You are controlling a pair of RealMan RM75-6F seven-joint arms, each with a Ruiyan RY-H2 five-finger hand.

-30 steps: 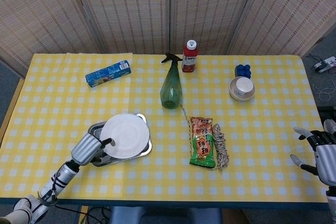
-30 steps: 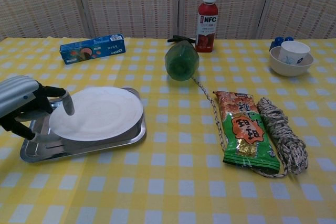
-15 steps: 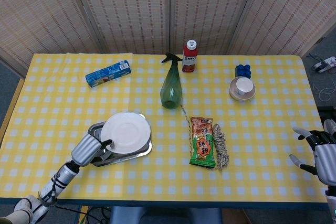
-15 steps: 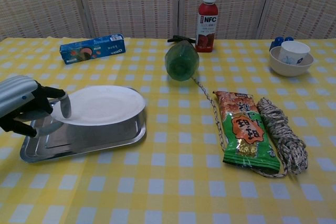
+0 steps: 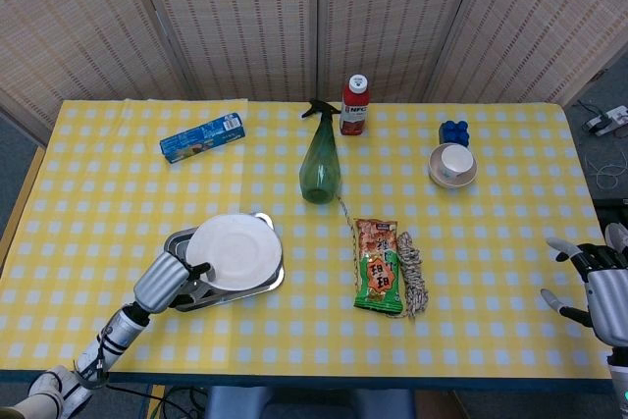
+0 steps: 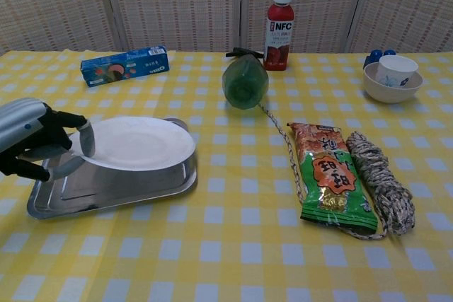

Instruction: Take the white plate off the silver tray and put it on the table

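The white plate (image 5: 234, 251) (image 6: 134, 142) hovers tilted just above the silver tray (image 5: 257, 279) (image 6: 113, 187) at the table's front left. My left hand (image 5: 169, 280) (image 6: 32, 139) pinches the plate's left rim between thumb and fingers. My right hand (image 5: 599, 277) hangs off the table's right edge in the head view, fingers spread and holding nothing; the chest view does not show it.
A green spray bottle (image 5: 319, 169) (image 6: 245, 81) lies behind the tray, with a red juice bottle (image 5: 354, 104) beyond it. A snack bag (image 6: 328, 184) and a rope bundle (image 6: 377, 182) lie to the right. A blue box (image 5: 202, 136) sits at the back left, a bowl with a cup (image 5: 452, 164) at the back right.
The plate has come up off the tray and tilted in my left hand. My right hand has stayed where it was.
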